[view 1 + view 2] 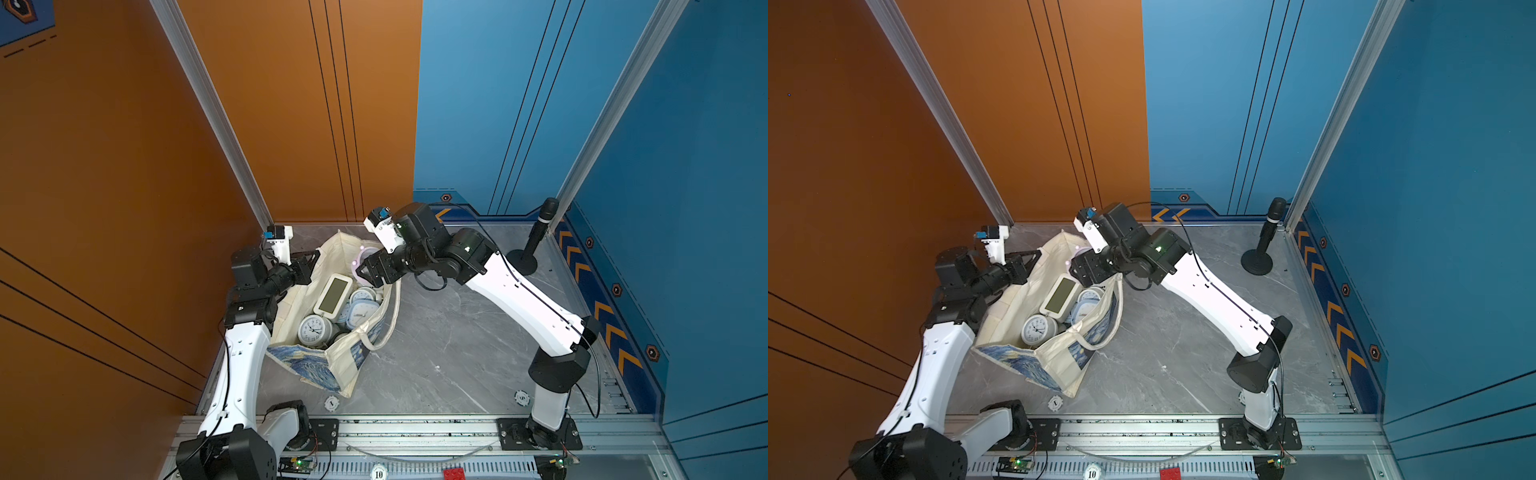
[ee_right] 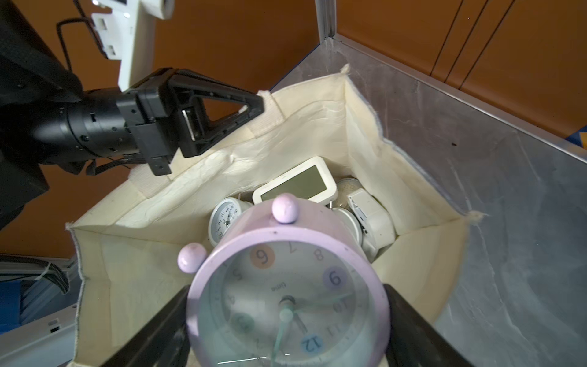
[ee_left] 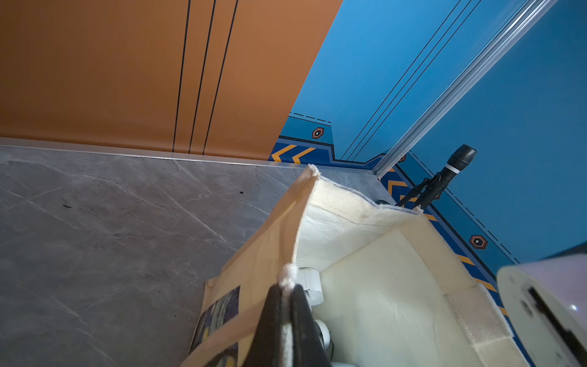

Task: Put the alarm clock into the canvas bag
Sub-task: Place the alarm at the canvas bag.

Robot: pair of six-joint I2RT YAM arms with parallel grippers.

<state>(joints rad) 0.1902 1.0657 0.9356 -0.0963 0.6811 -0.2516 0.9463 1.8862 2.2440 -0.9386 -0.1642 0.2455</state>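
At the left edge of the grey marble bench (image 1: 457, 332), the left gripper (image 1: 313, 254) is pinched closed on the rim of the canvas bag (image 1: 337, 365), whose mouth gapes upward. The starry-night tote stands at the left of the bench, clocks piled inside: a round white analog clock (image 1: 311, 329), a white digital clock (image 1: 333, 295) and bluish clocks (image 1: 361, 316) beside it. Over the bag's far end, the right gripper (image 1: 362, 272) clasps the lilac alarm clock (image 2: 287, 305) between widely spread jaws, above the pile. A black microphone (image 1: 540, 232) on its stand occupies the far right corner.
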